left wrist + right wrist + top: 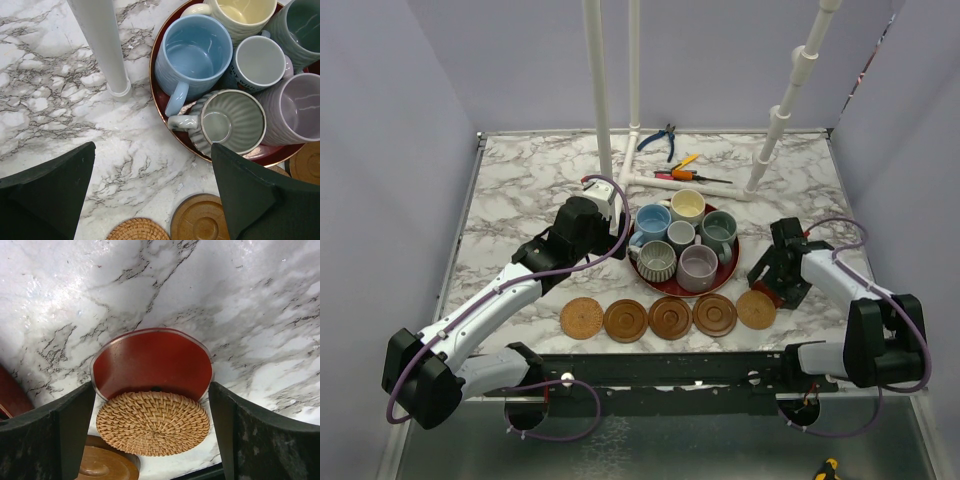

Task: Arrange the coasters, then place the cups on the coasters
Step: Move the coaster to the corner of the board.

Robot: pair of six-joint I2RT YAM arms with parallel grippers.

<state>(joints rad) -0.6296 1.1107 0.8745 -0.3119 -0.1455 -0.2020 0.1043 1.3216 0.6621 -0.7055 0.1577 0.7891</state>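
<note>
Right fingers (47,437) wide apart, holding nothing, flank red coaster (152,362) mid-frame on desk (250,300). Woven coaster (152,422) overlaps its lower edge. Close on red rim only, leave woven one, draw clear. Left fingers (45,195) fully spread, empty. Cups (200,50) crowd tray (272,154).

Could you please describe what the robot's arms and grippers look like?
The left arm and right arm have white links, chunky black joints and a looping purple cable. The left gripper and right gripper each have two broad, matte black fingers.
</note>
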